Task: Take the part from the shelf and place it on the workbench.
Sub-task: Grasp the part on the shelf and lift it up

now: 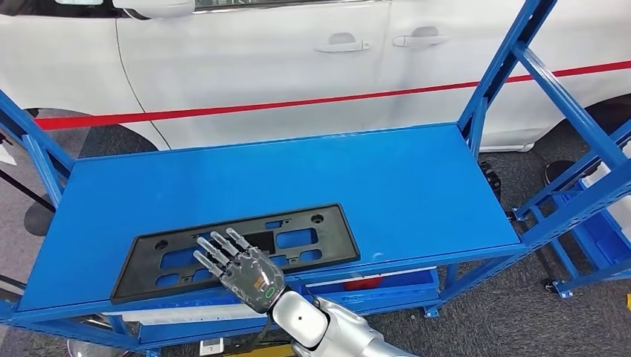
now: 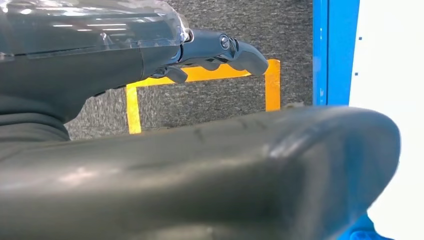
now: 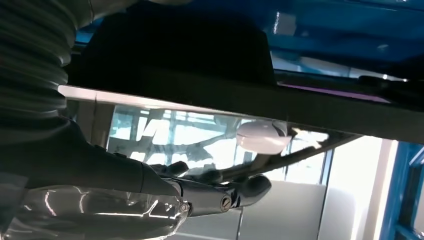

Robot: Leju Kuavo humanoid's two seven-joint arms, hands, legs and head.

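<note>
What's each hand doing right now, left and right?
Left hand: holds nothing, fingers curled in, hanging over the floor.
Right hand: grips the black part at the workbench by its near edge, fingers above and thumb below.

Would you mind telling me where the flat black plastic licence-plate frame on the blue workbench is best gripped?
Probably by its near long edge, coming from the robot's side: the flat black plastic frame has that edge lifted off the blue workbench, and the right hand grips it there already. Its cutouts offer finger holds.

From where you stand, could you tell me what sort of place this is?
Probably a car assembly or service workshop: a white car stands behind a blue steel workbench, where a black plastic part lies.
</note>
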